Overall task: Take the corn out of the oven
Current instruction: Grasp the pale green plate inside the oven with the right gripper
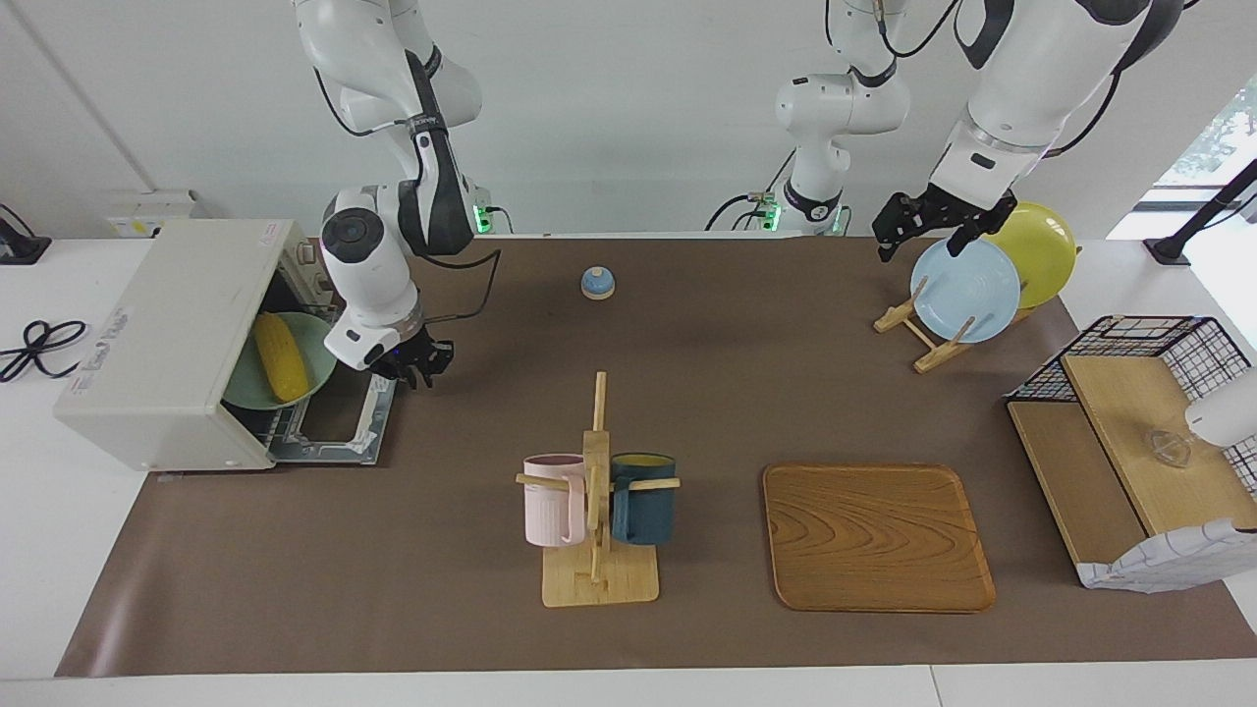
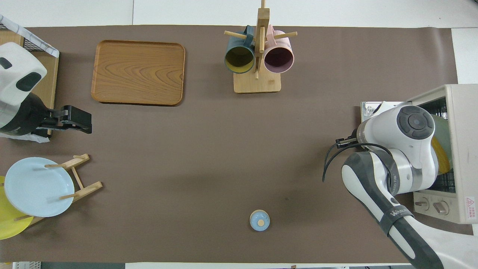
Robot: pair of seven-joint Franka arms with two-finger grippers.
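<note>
The off-white oven (image 1: 167, 334) (image 2: 463, 149) stands at the right arm's end of the table. Its door (image 1: 334, 422) is folded down flat. Inside, the yellow corn (image 1: 280, 355) lies on a pale green plate (image 1: 316, 346). In the overhead view only a yellow sliver of the corn (image 2: 443, 161) shows past the right arm. My right gripper (image 1: 420, 361) hangs just off the door's handle edge, apart from the corn and holding nothing. My left gripper (image 1: 928, 228) (image 2: 74, 119) waits open and empty above the table between the plate rack and the tray.
A plate rack (image 1: 928, 339) holds a blue plate (image 1: 967, 290) and a yellow one (image 1: 1036, 250). Mid-table are a mug tree (image 1: 597, 491) with a pink and a dark blue mug, a wooden tray (image 1: 874, 535) and a small blue bell (image 1: 597, 283). A wire shelf (image 1: 1139, 432) stands at the left arm's end.
</note>
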